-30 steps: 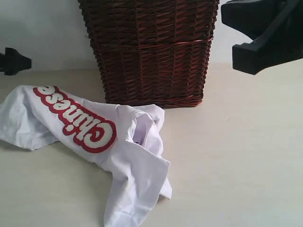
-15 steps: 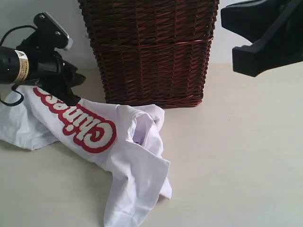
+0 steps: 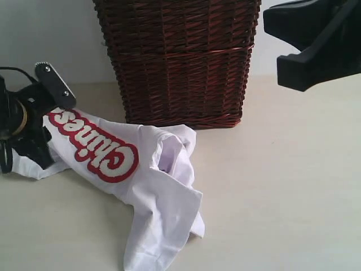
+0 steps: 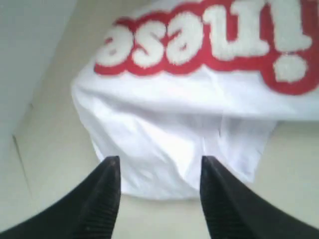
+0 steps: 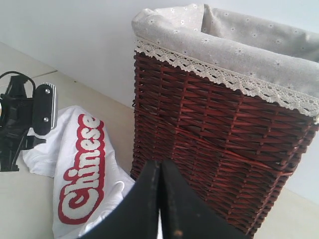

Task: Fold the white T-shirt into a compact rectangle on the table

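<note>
Left gripper [image 4: 158, 167] above shirt [image 4: 164, 119] edge; jaws half apart, not pinching. Right gripper [image 5: 159, 167] shut, empty.

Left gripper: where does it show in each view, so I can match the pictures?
Exterior: left gripper at the far left, above the white T-shirt's end.
Left wrist: its two black fingers hover over the shirt's plain white edge.
Right wrist: left gripper beside the shirt, away from the wicker basket.
Shared landmark: the red "Chinese" lettering, its "ese" end nearest the gripper.
</note>
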Tool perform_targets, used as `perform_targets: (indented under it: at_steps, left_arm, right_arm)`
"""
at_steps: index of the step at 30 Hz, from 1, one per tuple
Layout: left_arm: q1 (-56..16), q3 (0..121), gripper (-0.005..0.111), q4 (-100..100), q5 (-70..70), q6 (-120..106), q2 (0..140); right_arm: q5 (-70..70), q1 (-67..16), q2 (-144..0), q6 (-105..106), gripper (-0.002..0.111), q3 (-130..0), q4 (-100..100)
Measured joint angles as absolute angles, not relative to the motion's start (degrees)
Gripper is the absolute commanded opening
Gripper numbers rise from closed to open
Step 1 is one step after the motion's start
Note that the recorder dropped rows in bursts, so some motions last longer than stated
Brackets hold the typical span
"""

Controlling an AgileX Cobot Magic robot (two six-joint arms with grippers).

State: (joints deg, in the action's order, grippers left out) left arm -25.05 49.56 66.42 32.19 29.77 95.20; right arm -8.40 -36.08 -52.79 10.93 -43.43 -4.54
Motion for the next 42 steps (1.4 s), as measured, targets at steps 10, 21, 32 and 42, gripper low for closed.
perform_targets:
  at_steps: [10,21,32,42]
  left_arm:
    - [-25.12,56.36,0.048,14.37,43.75,-26.02,97.14]
    - [-17.87,56.48,0.056,19.74,35.28,-20.63,106.06]
    - [-16.05,59.32,0.054,20.25,25.95,-20.58,111.78]
    - [-16.05,60.66,0.000,20.54,25.25,-21.16,114.08]
  right_arm:
    - [-9.09,-36.08,-52.79,10.59,0.000,-43.43,-4.54]
    - [-9.20,-36.08,-52.79,10.55,0.000,-43.43,-4.54]
    - [-9.20,-36.08,-52.79,10.55,0.000,-43.43,-4.54]
    - [-9.20,-36.08,-52.79,10.55,0.000,-43.43,-4.54]
